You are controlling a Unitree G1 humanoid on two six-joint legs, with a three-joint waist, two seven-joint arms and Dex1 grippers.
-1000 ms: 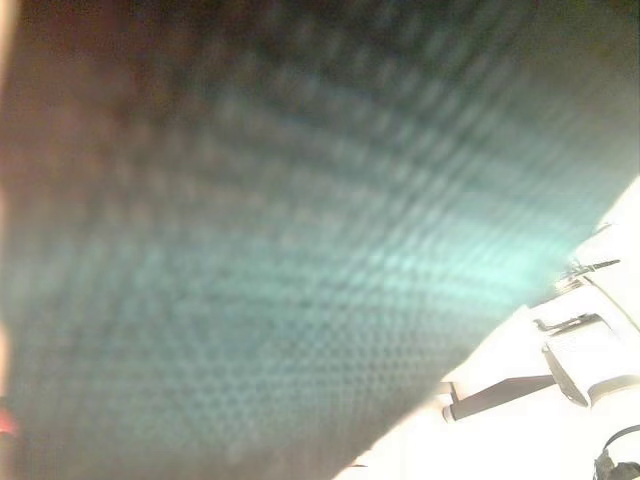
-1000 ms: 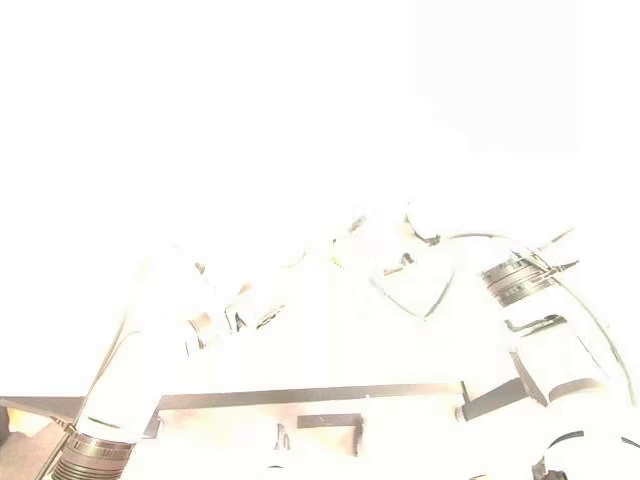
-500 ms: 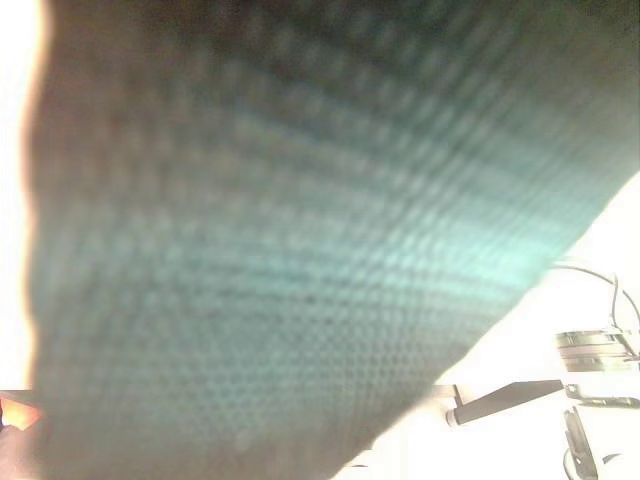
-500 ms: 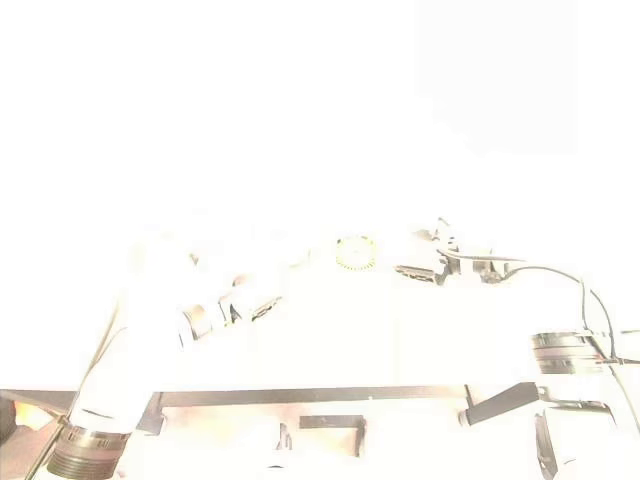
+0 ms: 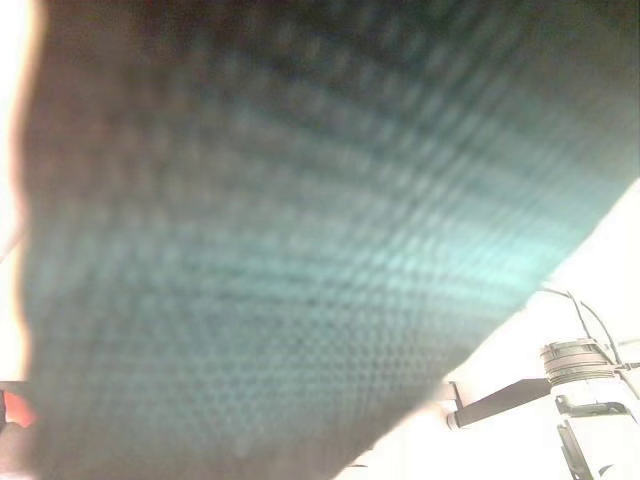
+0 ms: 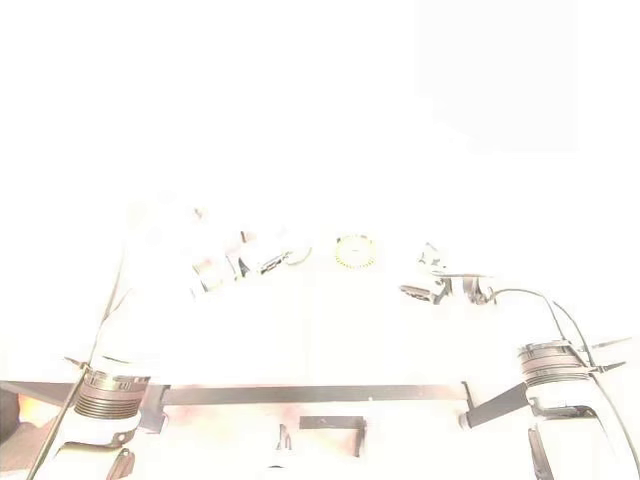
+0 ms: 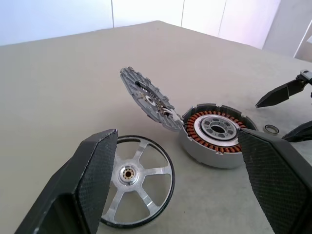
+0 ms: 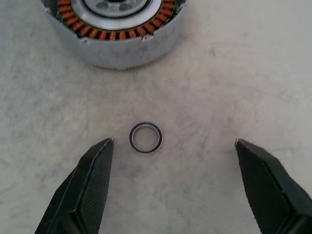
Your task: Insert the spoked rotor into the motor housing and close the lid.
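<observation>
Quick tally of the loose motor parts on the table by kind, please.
Motor housing, hinged lid standing open: 1
Spoked rotor: 1
Small ring: 1
Total: 3

Motor housing (image 6: 354, 251) sits between left end effector (image 6: 285, 256) and right end effector (image 6: 428, 275).

1. the grey tabletop (image 7: 58, 78) lies bare around the parts, with open room on the far side.
2. the silver spoked rotor with a black rim (image 7: 131, 180) lies flat just beside the round silver motor housing with copper windings (image 7: 214, 134), a narrow gap between them.
3. the perforated silver lid (image 7: 148, 100) stands tilted up over that gap.
4. a small metal ring (image 8: 145, 138) lies near the housing, bare table around it.
</observation>
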